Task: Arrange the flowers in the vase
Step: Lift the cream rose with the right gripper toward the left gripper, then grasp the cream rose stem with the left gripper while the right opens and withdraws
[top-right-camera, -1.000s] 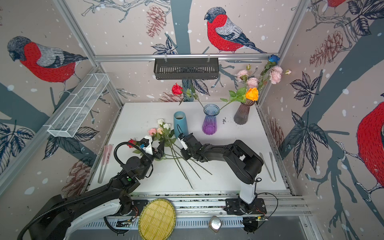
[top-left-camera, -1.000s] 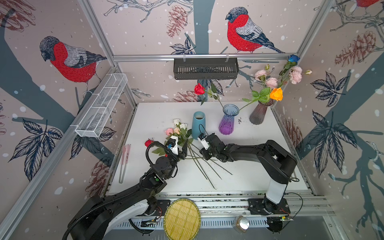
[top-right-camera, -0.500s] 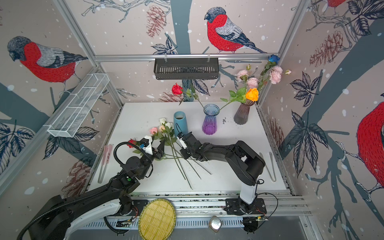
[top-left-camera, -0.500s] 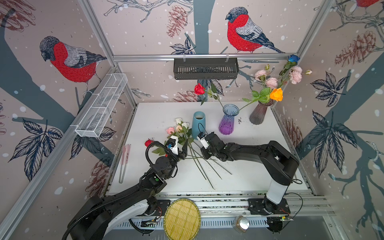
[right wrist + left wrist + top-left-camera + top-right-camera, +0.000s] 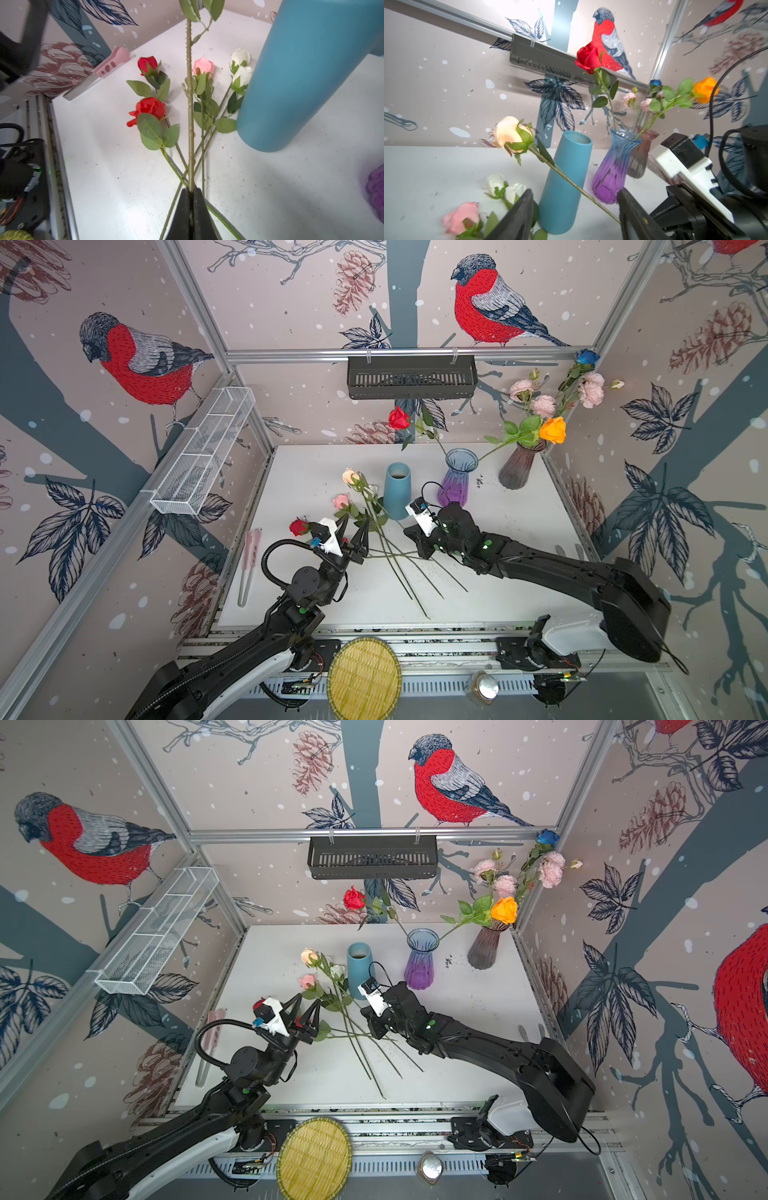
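Note:
My right gripper (image 5: 191, 189) is shut on the thorny stem of a peach rose (image 5: 508, 135), whose bloom hangs above the table beside the teal vase (image 5: 397, 489). In both top views the right gripper (image 5: 409, 536) is raised well above the crossed stems. My left gripper (image 5: 354, 527) is open and holds nothing; the raised stem runs beyond its fingertips (image 5: 527, 199). Loose flowers lie on the table: a pink rose (image 5: 202, 65), two red roses (image 5: 149, 108) and two white roses (image 5: 242, 73). The purple vase (image 5: 457, 481) holds a red rose (image 5: 399, 418). The brown vase (image 5: 517, 468) holds several flowers.
Pink tongs (image 5: 249, 564) lie along the table's left edge. A white wire basket (image 5: 203, 452) hangs on the left wall and a black basket (image 5: 411, 377) on the back rail. A woven yellow disc (image 5: 363, 676) sits in front of the table.
The right gripper has gone from part open to shut on the peach rose's stem, and the bloom has lifted. The left arm has barely moved.

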`<action>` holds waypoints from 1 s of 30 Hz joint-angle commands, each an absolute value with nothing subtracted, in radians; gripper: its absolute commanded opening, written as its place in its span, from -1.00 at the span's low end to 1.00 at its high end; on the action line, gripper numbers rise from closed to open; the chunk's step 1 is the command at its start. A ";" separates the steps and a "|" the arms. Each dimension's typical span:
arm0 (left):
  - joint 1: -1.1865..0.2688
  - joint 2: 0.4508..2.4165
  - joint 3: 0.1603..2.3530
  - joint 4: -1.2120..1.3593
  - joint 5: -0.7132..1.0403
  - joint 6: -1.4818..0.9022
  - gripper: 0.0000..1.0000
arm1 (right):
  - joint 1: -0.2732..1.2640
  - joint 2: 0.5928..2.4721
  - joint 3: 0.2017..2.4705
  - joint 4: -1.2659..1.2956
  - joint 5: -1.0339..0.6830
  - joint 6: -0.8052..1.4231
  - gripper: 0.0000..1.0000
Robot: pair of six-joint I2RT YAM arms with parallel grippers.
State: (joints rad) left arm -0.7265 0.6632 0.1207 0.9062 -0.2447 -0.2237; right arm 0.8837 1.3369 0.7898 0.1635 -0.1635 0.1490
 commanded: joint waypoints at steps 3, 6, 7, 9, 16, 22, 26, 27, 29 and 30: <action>-0.718 0.646 0.158 0.992 0.024 -0.327 0.25 | 0.885 1.165 0.698 0.306 -0.255 0.111 -0.95; -0.716 0.662 0.202 1.000 0.158 -0.354 0.21 | 0.884 1.069 0.649 0.351 -0.289 0.093 -0.95; -0.716 0.671 0.216 1.015 0.206 -0.360 0.20 | 0.883 1.036 0.637 0.358 -0.300 0.089 -0.95; -0.714 0.697 0.245 1.038 0.289 -0.373 0.18 | 0.880 0.989 0.618 0.369 -0.321 0.087 -0.95; -0.712 0.828 0.373 1.074 0.510 -0.426 -0.01 | 0.876 0.896 0.600 0.366 -0.411 0.090 -0.95; -0.712 0.875 0.409 1.059 0.499 -0.434 -0.06 | 0.875 0.827 0.571 0.394 -0.438 0.104 -0.95; -0.713 0.900 0.420 1.045 0.491 -0.445 0.05 | 0.876 0.802 0.559 0.399 -0.434 0.114 -0.95; -0.712 0.907 0.423 1.047 0.497 -0.450 0.06 | 0.877 0.801 0.557 0.400 -0.438 0.115 -0.95; -0.713 0.928 0.436 1.055 0.527 -0.460 0.07 | 0.877 0.804 0.554 0.411 -0.447 0.122 -0.95; -0.713 0.938 0.443 1.061 0.544 -0.465 0.07 | 0.877 0.806 0.552 0.414 -0.452 0.125 -0.95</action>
State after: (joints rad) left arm -0.7151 0.9241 0.4244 1.0115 0.4973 -0.4389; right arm 0.8757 0.8051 0.5549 0.3599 -0.4248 0.1062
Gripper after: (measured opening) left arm 0.535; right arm 0.063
